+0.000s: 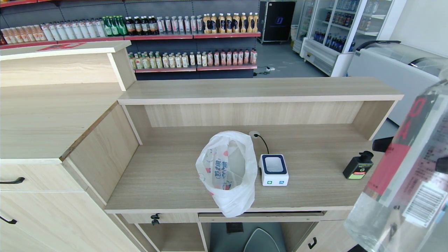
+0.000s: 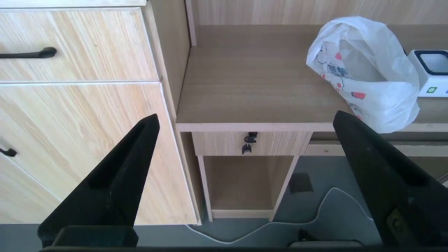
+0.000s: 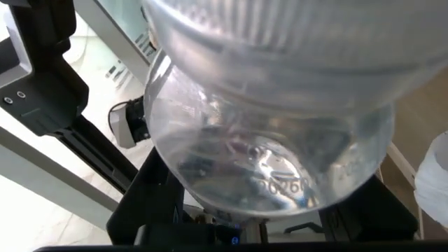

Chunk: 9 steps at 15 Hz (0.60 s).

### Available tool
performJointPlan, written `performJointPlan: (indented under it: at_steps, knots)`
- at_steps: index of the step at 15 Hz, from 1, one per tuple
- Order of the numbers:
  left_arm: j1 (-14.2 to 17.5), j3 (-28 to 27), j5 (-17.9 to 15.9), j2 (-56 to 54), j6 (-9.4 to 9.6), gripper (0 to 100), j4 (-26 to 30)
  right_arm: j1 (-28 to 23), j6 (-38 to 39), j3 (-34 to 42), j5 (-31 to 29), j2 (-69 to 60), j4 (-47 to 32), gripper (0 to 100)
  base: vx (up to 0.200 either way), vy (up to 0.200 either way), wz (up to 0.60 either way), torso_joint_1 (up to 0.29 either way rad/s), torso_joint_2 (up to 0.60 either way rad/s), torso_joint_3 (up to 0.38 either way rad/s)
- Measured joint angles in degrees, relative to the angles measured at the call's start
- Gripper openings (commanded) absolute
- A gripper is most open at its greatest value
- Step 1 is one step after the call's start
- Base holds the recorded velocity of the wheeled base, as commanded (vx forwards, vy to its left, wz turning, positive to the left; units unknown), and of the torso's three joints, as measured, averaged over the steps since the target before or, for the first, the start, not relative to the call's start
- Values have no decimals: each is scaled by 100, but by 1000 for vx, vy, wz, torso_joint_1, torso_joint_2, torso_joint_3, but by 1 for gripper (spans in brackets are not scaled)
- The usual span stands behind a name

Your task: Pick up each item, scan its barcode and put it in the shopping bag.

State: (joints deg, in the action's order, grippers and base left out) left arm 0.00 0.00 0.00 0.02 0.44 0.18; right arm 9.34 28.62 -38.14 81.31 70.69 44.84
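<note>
A clear plastic bottle point(image 1: 402, 182) with a red-and-white label and a barcode hangs tilted in the air at the far right, close to the head camera. My right gripper point(image 1: 413, 154) is shut on it; dark fingers point(image 1: 383, 143) show on either side, and the bottle's capped neck looms in the right wrist view. The white shopping bag point(image 1: 229, 171) point(image 2: 364, 66) stands open at mid-counter. Right beside it sits the white barcode scanner point(image 1: 274, 169) point(image 2: 430, 70). A small black pump bottle point(image 1: 357, 166) stands at the counter's right. My left gripper point(image 2: 245, 119) is open, raised above counter height in front of the counter's left end.
The wooden counter point(image 1: 168, 175) has a raised back ledge point(image 1: 259, 89) and side walls. A taller cabinet point(image 1: 42, 119) with drawers borders it on the left. Below the counter's front edge is a keyed drawer point(image 2: 245, 143). The scanner's cable point(image 1: 263, 141) runs back to a grommet.
</note>
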Motion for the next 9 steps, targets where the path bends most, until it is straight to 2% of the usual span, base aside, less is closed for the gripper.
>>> performJointPlan:
  at_steps: [4, 6, 8, 9]
  knots:
    - [0, 0, 0, 0, 0, 100, -2, -978, -1379, -35, -93, 336, -4, 0, 0, 0, 0, 0, 0, 0]
    - [0, 0, 0, 0, 0, 100, 0, -1568, -2361, -41, -401, 612, -6, 0, 0, 0, 0, 0, 0, 0]
    - [0, 0, 0, 0, 0, 100, 0, -1896, -3254, -49, -1335, 929, -22, 0, 0, 0, 0, 0, 0, 0]
    - [0, 0, 0, 0, 0, 100, 0, -1955, -3834, -63, -2154, 1097, -26, 0, 0, 0, 0, 0, 0, 0]
